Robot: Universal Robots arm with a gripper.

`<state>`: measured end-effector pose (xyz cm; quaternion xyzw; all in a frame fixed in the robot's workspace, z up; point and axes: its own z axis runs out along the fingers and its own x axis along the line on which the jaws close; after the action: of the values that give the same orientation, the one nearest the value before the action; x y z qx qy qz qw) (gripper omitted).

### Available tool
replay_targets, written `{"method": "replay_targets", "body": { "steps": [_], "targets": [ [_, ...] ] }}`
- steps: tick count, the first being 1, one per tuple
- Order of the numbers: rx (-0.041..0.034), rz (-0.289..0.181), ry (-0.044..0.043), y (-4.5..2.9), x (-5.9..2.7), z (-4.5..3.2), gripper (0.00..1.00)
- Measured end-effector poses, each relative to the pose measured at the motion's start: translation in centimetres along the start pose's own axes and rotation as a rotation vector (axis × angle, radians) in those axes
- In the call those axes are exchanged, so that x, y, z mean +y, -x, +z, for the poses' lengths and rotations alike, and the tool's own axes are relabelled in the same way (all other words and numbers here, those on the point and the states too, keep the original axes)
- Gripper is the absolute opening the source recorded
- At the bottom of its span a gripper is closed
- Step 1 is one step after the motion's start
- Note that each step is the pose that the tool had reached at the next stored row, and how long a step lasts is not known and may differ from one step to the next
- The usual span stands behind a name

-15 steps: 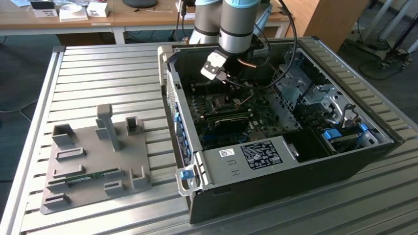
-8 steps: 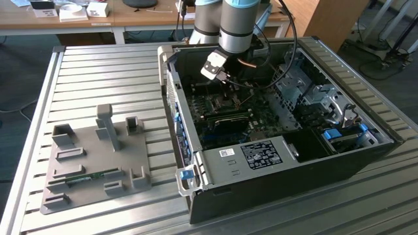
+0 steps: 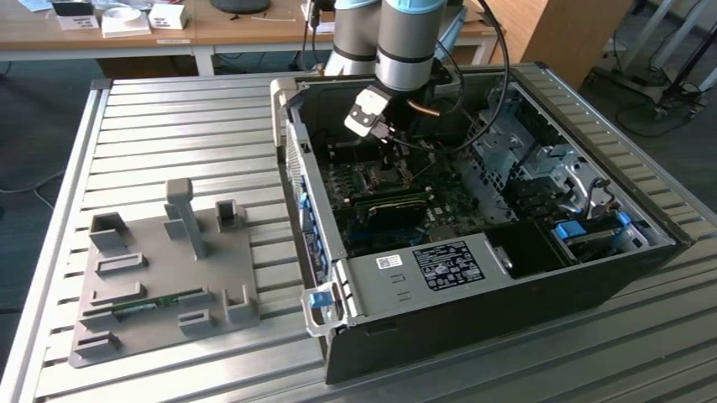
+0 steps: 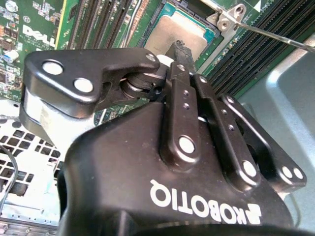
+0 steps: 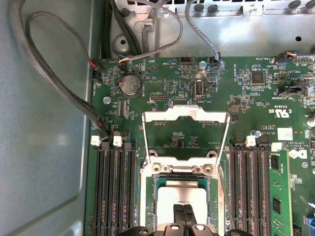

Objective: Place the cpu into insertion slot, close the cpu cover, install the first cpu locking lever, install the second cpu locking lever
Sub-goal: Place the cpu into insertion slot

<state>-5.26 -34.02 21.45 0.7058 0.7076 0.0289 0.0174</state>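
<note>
Gripper (image 5: 183, 210) on the arm (image 3: 404, 42), reaching down into the open case (image 3: 448, 285). In the first wrist view we see its two black fingers (image 5: 177, 219) drawn together, tip against tip. Directly under the tips lies the cpu (image 5: 167, 199), silvery top up, seated flat inside the slot (image 5: 147, 196); we cannot tell whether the tips touch it. Beyond the fingertips the cover (image 5: 186, 113) stands swung open, hinged at the slot's far edge, and we see the green board (image 5: 162, 93) through its square window. In the second wrist view a thin lever (image 4: 275, 37) runs from a corner of the slot, just past the fingertip, out over the memory slots (image 5: 115, 196). These long black slots flank the gripper on both sides, just beside the cpu's slot. Well away from the gripper, outside the case, we note a grey tray (image 3: 157, 285) on the ribbed metal table (image 3: 168, 126); a small green card (image 3: 146, 306) lies in it.
</note>
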Motion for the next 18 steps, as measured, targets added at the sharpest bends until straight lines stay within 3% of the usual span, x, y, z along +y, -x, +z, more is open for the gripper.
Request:
{"method": "replay_targets", "body": {
  "steps": [6,8,18],
  "targets": [
    [0.0000,0.000,-0.0005,0.00,0.00,-0.02,0.11],
    [-0.0004,0.000,-0.0084,0.00,0.01,-0.03,0.11],
    [-0.0001,0.000,-0.0100,0.00,0.17,0.09,0.11]
  ]
}}
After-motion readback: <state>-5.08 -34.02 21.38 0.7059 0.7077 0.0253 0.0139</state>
